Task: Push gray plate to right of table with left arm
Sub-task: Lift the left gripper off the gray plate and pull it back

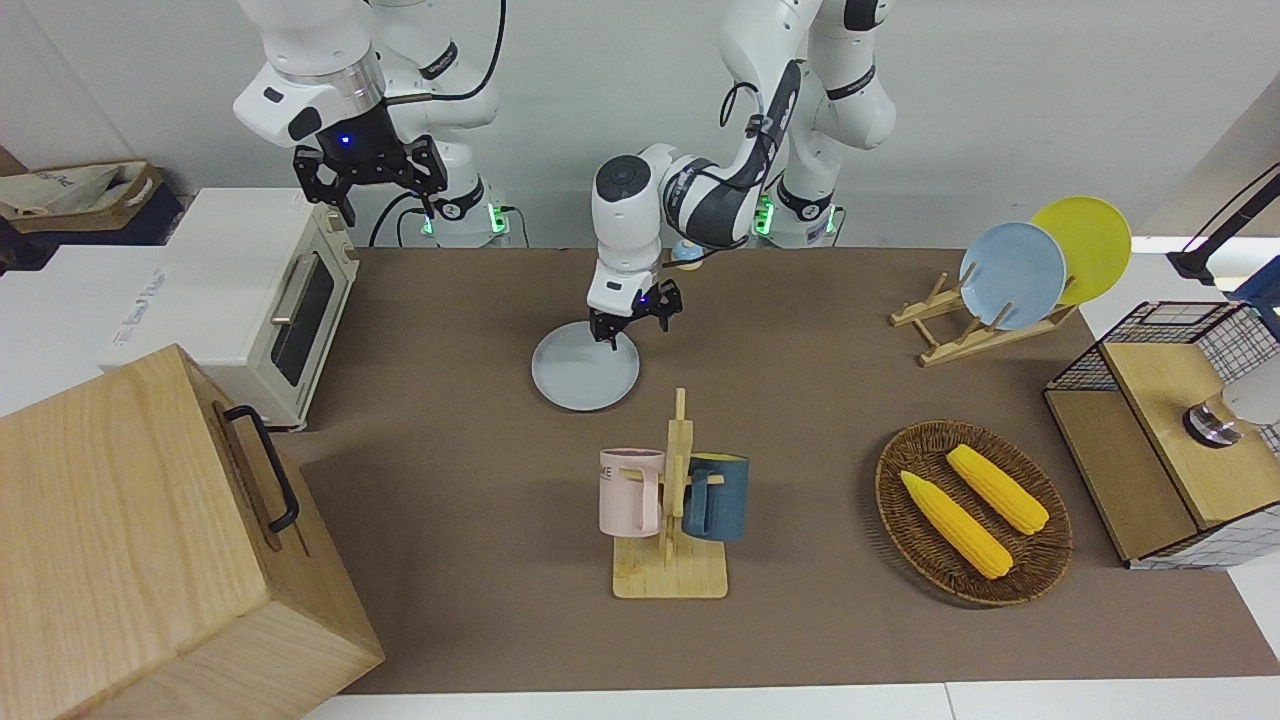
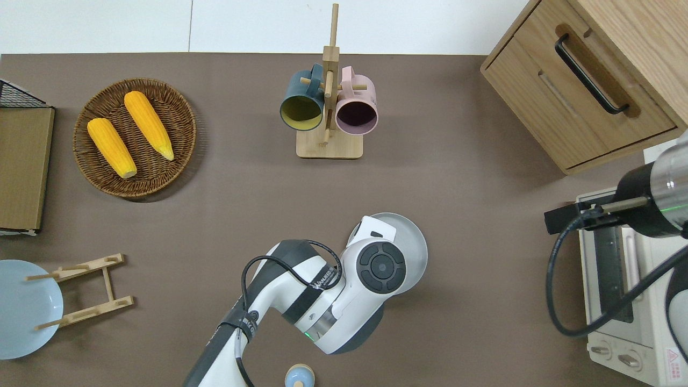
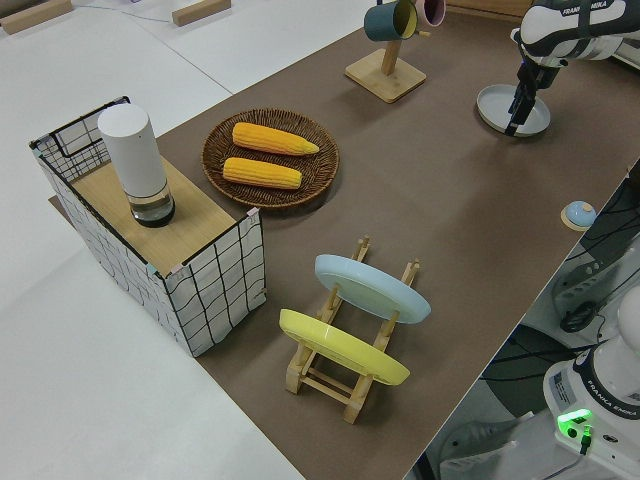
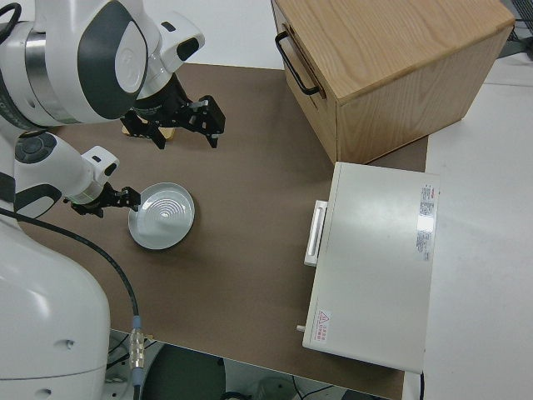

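Observation:
The gray plate (image 1: 585,367) lies flat on the brown table (image 1: 800,400), nearer to the robots than the mug rack; it also shows in the overhead view (image 2: 413,250) and the right side view (image 4: 162,215). My left gripper (image 1: 636,318) is open and empty, just above the plate's rim on the side toward the left arm's end, and shows in the right side view (image 4: 106,201). In the overhead view the arm's wrist hides it. The right arm is parked, its gripper (image 1: 370,185) open.
A mug rack (image 1: 672,500) with a pink and a blue mug stands mid-table. A basket of corn (image 1: 972,512), a plate rack (image 1: 975,325) with sky-blue and yellow plates and a wire crate (image 1: 1170,430) fill the left arm's end. A toaster oven (image 1: 255,300) and wooden cabinet (image 1: 150,540) fill the right arm's end.

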